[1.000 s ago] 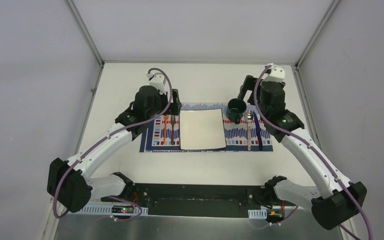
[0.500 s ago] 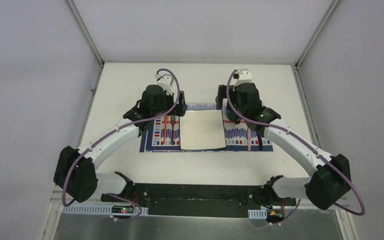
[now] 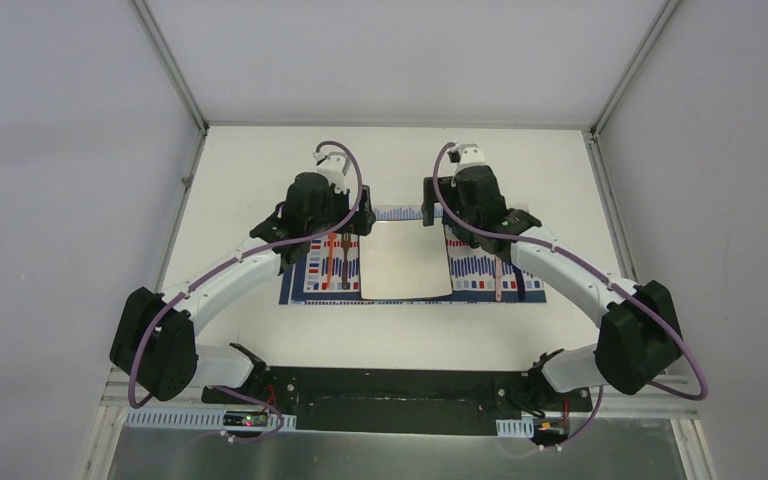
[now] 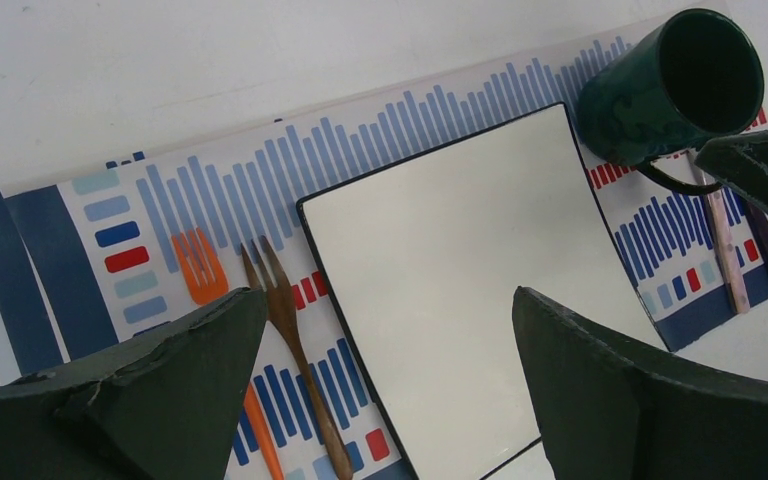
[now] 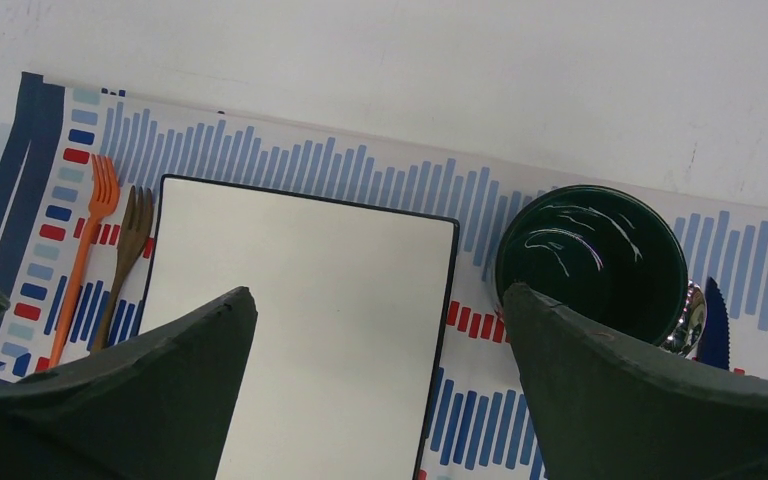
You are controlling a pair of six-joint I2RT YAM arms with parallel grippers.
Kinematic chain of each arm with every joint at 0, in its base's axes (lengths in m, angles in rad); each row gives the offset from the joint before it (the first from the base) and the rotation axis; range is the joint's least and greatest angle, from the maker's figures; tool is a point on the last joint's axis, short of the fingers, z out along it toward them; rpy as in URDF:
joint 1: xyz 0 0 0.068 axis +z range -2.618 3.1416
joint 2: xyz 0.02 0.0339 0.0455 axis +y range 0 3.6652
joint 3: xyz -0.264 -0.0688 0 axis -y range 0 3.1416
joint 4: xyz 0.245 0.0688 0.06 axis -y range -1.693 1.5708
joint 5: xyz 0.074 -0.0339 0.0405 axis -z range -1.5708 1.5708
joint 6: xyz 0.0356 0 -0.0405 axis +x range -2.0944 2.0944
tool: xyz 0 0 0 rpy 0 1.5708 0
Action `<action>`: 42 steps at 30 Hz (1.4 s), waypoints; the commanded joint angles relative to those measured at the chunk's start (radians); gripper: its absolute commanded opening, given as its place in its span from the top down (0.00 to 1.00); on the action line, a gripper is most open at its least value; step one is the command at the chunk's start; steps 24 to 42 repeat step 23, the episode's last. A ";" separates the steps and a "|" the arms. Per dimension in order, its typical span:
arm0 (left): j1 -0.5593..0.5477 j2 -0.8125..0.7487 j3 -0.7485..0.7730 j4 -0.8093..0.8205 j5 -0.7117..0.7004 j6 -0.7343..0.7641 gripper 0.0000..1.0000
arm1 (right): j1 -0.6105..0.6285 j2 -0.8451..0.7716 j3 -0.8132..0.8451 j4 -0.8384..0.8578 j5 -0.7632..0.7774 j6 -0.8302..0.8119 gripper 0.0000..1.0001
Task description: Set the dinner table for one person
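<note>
The dinner table (image 3: 260,160) is a white tabletop carrying a striped placemat (image 3: 480,268). On the mat lies a square white plate (image 3: 405,262). Left of the plate lie an orange fork (image 4: 198,265) and a wooden fork (image 4: 285,320). A dark green mug (image 5: 590,260) stands upright at the plate's far right corner, and my right arm hides it in the top view. My left gripper (image 4: 385,300) hovers open above the plate's far left part. My right gripper (image 5: 378,292) hovers open above the plate's far right edge, beside the mug. Neither holds anything.
A pink-handled spoon (image 3: 500,275) and a dark blue knife (image 3: 513,275) lie on the mat right of the plate. Aluminium frame edges and grey walls bound the table. Both wrists hang close together over the mat's far edge.
My right arm has swung left from beyond the mug to over the plate's far right corner, covering the mug in the top view. My left arm has shifted slightly right. Both grippers stayed open.
</note>
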 commanded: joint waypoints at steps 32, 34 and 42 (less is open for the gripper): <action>-0.002 -0.064 -0.013 0.030 -0.012 -0.003 0.01 | 0.045 -0.071 0.126 -0.038 0.084 0.015 0.00; -0.002 -0.064 -0.013 0.030 -0.012 -0.003 0.01 | 0.045 -0.071 0.126 -0.038 0.084 0.015 0.00; -0.002 -0.064 -0.013 0.030 -0.012 -0.003 0.01 | 0.045 -0.071 0.126 -0.038 0.084 0.015 0.00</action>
